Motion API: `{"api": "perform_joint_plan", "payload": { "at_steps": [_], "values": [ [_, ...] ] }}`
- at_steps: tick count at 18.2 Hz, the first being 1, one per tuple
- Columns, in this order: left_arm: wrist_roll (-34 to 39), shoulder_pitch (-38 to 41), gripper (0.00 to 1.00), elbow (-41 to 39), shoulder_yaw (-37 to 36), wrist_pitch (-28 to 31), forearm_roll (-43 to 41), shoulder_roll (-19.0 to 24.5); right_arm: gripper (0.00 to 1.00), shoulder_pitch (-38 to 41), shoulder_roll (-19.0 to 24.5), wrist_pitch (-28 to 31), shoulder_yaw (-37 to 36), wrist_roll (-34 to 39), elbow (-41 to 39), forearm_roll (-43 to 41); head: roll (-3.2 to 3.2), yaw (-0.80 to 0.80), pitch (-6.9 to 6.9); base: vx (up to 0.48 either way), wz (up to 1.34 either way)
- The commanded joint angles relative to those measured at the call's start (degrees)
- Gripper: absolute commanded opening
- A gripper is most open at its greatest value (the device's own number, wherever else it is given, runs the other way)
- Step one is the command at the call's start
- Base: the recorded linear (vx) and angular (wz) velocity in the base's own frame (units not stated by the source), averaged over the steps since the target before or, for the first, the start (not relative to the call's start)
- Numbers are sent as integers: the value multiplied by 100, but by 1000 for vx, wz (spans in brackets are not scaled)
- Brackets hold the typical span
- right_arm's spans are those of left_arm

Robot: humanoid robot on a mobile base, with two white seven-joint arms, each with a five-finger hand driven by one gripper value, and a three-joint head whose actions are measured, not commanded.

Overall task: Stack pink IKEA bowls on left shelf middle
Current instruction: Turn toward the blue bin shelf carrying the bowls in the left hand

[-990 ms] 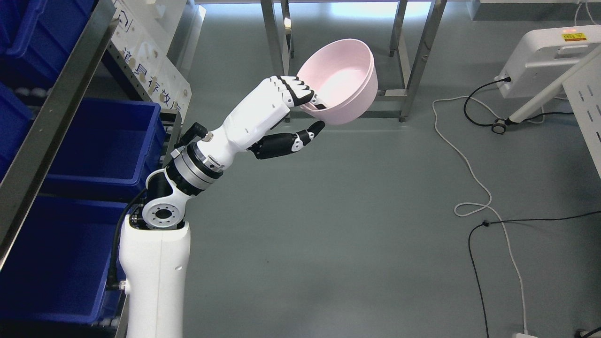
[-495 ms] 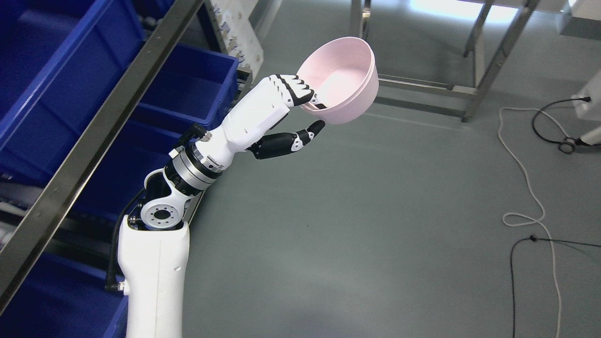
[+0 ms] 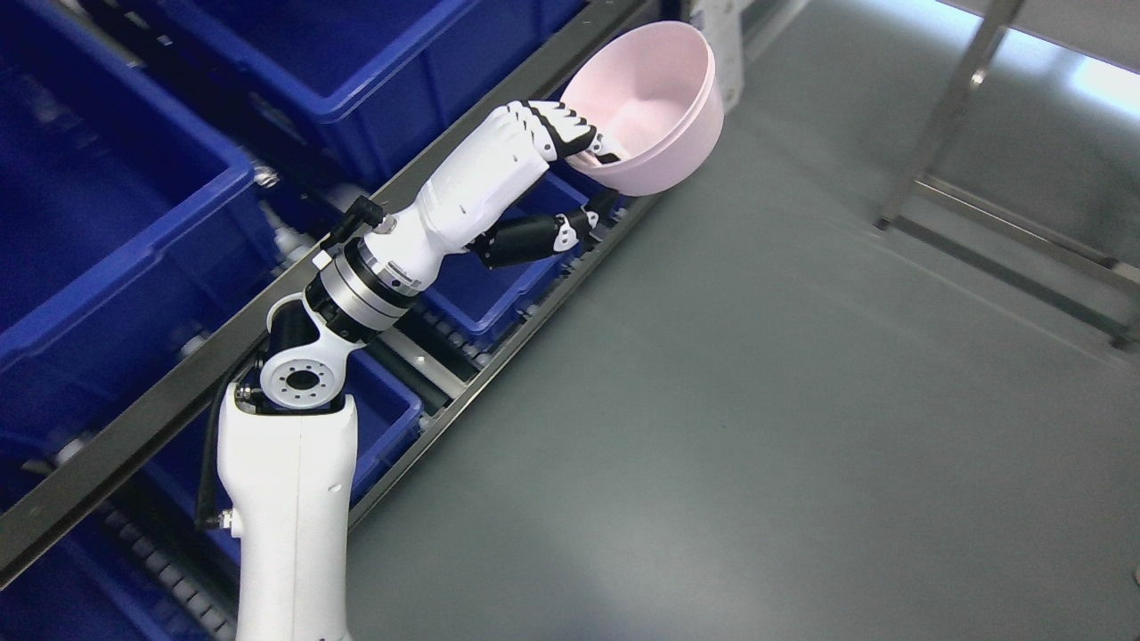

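**Bowl carried on a shallow rim pinch beside the shelf**

Nearest the camera, the white left arm (image 3: 285,499) is seen rising from the bottom edge left of the middle, its forearm stretched up and to the right across the shelf's steel front rail (image 3: 160,418). The left hand (image 3: 570,178) is pinched on the near rim of the pink bowl (image 3: 655,107): the four fingers (image 3: 557,125) are hooked over the rim into the bowl, while the thumb (image 3: 583,223) is set below the wall, and contact there cannot be confirmed. The bowl is held in the air, tilted, just off the front edge of the shelf, over the grey floor (image 3: 757,401). Beyond it, blue bins (image 3: 356,53) fill the shelf levels. The right hand is not seen.

A slip is judged the main risk: the bowl is held by one edge only, so a jolt could tip it out of the fingers. The rail or a bin edge could also be struck as the bowl is swung inward.

Compared with the earlier pictures, the whole view is turned toward the shelf; the grip and bowl pose are little changed.
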Motion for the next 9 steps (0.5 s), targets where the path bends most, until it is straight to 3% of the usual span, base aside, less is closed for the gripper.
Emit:
{"api": "perform_joint_plan", "payload": {
  "at_steps": [1,9],
  "values": [
    [16,-856,4,-135,-657,455,-2,100,100,-1,-100,-1,0,-2,0,0,0,0,0,-16,846],
    [-37,-1534,4,-136,-939,1352,-28,100,100,-1,-100,-1,0,-2,0,0,0,0,0,15,829]
  ]
}}
